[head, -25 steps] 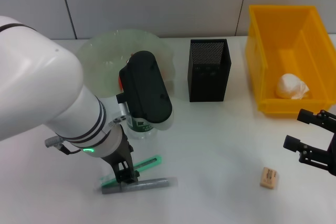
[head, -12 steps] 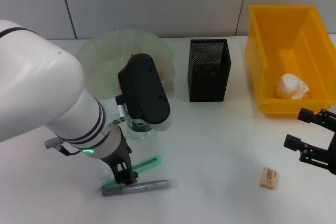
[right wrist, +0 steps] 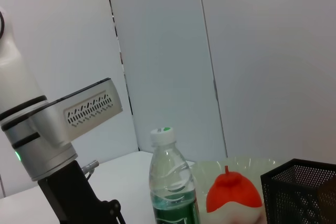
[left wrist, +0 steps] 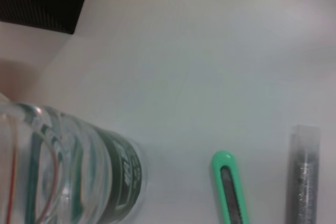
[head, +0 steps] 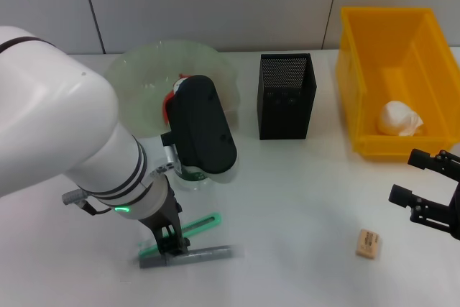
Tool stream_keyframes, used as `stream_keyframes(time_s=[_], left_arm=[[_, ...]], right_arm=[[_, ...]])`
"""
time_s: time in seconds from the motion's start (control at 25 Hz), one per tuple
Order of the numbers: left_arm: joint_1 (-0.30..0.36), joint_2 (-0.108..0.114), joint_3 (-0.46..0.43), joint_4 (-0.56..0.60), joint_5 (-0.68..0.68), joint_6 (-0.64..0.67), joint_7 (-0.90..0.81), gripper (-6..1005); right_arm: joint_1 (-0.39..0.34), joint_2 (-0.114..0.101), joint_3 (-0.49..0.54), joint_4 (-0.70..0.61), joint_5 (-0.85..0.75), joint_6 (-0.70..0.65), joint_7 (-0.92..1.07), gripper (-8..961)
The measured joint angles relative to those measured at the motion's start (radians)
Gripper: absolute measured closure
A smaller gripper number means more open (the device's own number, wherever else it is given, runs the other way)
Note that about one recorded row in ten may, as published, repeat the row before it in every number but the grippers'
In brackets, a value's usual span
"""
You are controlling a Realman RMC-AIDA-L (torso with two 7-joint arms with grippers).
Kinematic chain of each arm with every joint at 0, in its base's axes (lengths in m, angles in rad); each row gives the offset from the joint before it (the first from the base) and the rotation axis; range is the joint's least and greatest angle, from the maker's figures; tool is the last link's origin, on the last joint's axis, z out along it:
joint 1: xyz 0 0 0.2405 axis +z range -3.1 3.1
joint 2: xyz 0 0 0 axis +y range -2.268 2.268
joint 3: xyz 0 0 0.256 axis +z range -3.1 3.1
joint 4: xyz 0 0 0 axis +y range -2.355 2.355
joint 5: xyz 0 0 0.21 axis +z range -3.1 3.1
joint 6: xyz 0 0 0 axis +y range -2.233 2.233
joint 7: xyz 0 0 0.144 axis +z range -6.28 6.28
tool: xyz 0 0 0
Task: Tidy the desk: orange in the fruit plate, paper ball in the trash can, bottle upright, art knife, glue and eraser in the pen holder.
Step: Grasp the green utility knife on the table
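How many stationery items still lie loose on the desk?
3: green art knife and grey glue stick by the left gripper, eraser near the right gripper. None seem hidden.

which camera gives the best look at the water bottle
The right wrist view: the water bottle stands upright there, cap to label visible. In the head view the left arm covers nearly all of it, leaving only a bit of its base. The left wrist view shows just its lower body and label close up.

Bright even light, soft shadows, left wrist view blurred
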Motion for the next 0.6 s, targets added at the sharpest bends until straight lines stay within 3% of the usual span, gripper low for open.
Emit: stream_keyframes(time_s=[0.6], left_arm=[[-0.007, 0.0, -0.021, -0.001, 0.0, 0.002, -0.016, 486]], right_arm=[[0.002, -0.001, 0.0, 0.0, -0.001, -0.003, 0.001, 189]])
